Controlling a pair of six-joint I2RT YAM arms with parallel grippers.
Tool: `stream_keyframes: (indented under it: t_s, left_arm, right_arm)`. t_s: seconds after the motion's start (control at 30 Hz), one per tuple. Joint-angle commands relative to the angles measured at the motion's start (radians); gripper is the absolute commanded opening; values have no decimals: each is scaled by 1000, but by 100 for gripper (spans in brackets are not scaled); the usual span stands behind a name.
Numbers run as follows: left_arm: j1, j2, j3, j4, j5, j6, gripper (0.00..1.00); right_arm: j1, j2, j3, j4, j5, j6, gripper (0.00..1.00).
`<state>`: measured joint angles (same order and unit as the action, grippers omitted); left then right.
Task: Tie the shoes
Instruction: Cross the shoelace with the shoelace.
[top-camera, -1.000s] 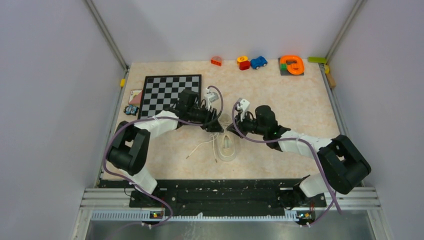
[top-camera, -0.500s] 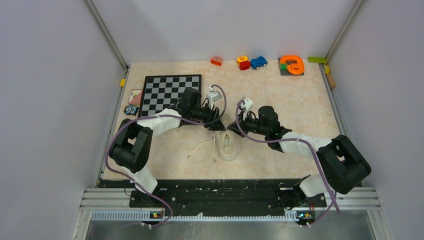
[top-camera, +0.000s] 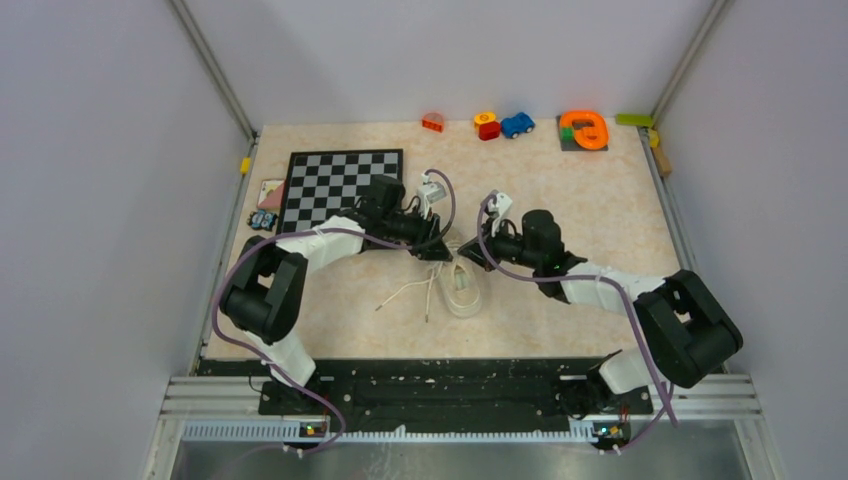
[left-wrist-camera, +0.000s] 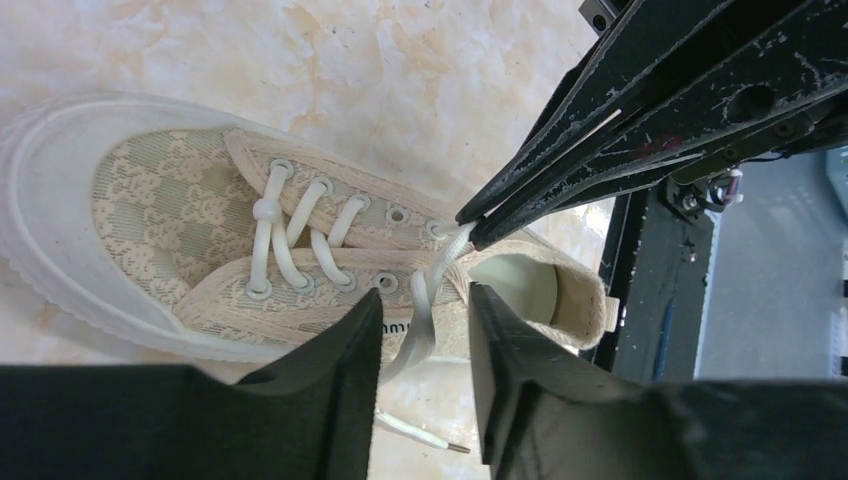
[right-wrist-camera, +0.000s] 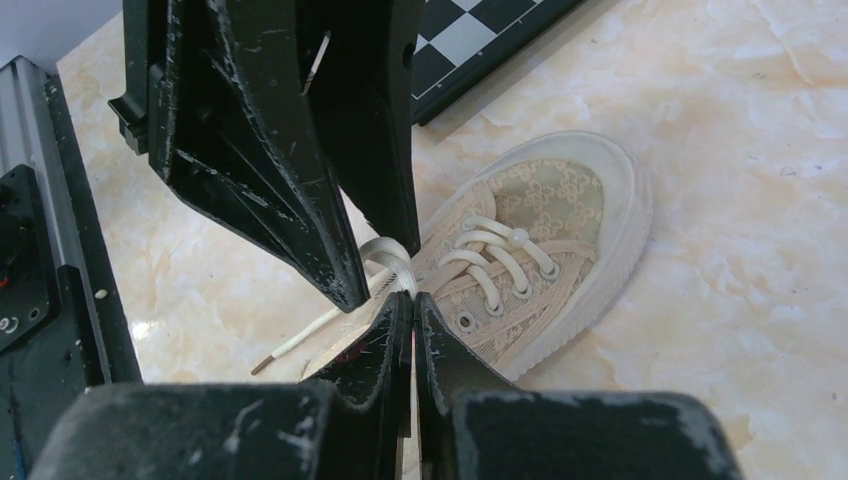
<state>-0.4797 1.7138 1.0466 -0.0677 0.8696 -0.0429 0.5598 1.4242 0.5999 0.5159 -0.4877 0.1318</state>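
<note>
The cream sneaker (top-camera: 461, 292) sits near the middle of the worktop (top-camera: 600, 200), closer to its near edge than its far one, off the near right of the chessboard (top-camera: 340, 185). The right claw (left-wrist-camera: 468, 228) is pressed together, pinching a white lace (left-wrist-camera: 440, 262) beside the top eyelets. The left claw (left-wrist-camera: 425, 300) is apart, one finger on either side of that lace, below the pinch. Loose lace ends (top-camera: 405, 292) lie on the worktop left of the sneaker.

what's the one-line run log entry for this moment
right gripper: shut on white lace by top eyelets of cream canvas sneaker | left gripper: open, jaws astride same lace | bow: not yet tied
</note>
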Motion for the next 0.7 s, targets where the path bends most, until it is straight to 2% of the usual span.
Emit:
stream_keyframes:
  t_s: [0.0, 0.27, 0.47, 0.63, 0.67]
  left_arm:
    - [-2, -12, 38, 25, 5, -1, 44]
    - [-2, -10, 40, 60, 11, -26, 45]
    - [-2, 5, 58, 60, 18, -27, 34]
    - [-3, 12, 65, 60, 23, -26, 34]
    - [-3, 13, 66, 60, 24, -25, 36]
  right_arm:
    - [-18, -19, -1, 138, -32, 25, 0]
    - [-23, -18, -16, 176, -37, 50, 0]
    - [-35, -11, -31, 216, -49, 83, 0]
    - [-44, -2, -38, 252, -56, 109, 0]
    - [-46, 1, -38, 253, -57, 111, 0]
